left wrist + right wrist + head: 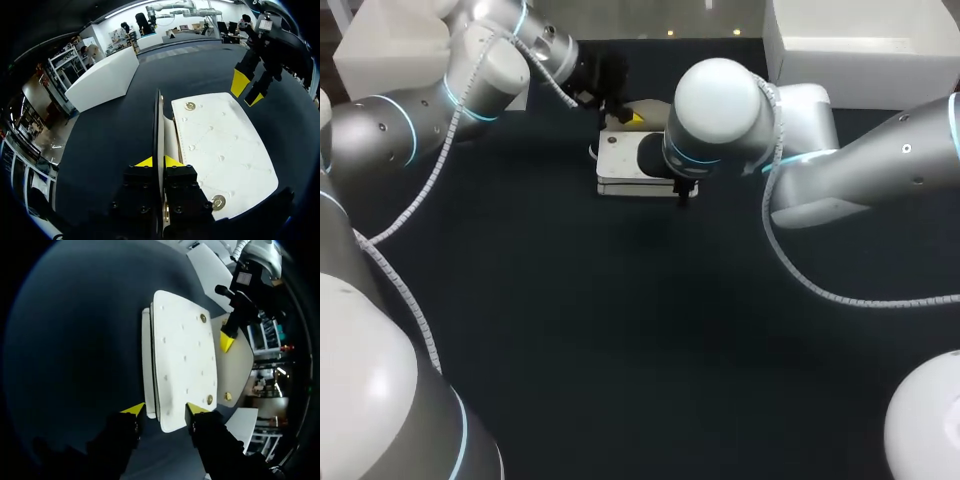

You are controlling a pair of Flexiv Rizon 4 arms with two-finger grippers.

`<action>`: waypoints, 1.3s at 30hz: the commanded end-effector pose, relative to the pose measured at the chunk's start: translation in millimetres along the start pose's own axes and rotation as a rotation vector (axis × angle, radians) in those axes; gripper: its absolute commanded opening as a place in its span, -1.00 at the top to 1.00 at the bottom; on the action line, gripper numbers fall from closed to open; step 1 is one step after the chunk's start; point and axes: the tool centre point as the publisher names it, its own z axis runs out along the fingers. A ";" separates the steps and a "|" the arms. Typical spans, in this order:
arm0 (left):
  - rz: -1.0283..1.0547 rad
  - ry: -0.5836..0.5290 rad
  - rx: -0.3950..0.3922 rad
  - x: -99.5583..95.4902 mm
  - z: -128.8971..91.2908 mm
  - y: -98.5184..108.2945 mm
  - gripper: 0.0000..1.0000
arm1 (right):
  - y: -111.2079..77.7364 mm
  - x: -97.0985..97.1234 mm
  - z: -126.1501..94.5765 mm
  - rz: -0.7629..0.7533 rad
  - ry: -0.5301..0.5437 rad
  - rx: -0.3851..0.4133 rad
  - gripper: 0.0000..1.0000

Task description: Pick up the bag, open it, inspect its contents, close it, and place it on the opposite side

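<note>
**Dark bench [620, 330], white bag [620, 160] near its far edge, flap pinched**

The bag lies flat on the bench, close to the middle of the far edge, with its long sides parallel to that edge. Its quilted white top face has gold studs [190, 106] near both ends of the long side toward the far edge. Along that same side the flap [159, 120] stands up on edge. In the right wrist view its inner side is pale beige, with a stud of its own.

The left fingers [172, 161] are closed on the flap at the bag's left end, with the thin panel clamped between the yellow tips. The right fingers [134, 410] are half open at the bag's right end. The bag's end shows between them, but I cannot tell whether either tip touches it.

The left arm [430, 110] comes in over the far left corner. The right arm [860, 160] comes in from the right edge, and its wrist covers the bag's right end in the head view.

A white box [860, 45] sits at the far right corner and a second white box [380, 60] at the far left corner.
</note>
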 end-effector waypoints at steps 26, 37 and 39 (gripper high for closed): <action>-0.011 0.067 0.003 -2.9 10.7 11.0 1.00 | 1.9 2.7 22.2 -0.004 -0.027 0.006 0.26; -0.011 0.082 -0.009 0.1 13.8 12.2 1.00 | -0.4 -1.8 27.3 0.003 -0.037 -0.006 0.40; -0.011 0.084 -0.010 0.2 14.3 12.0 1.00 | -0.8 -3.3 27.1 0.003 -0.040 -0.006 0.51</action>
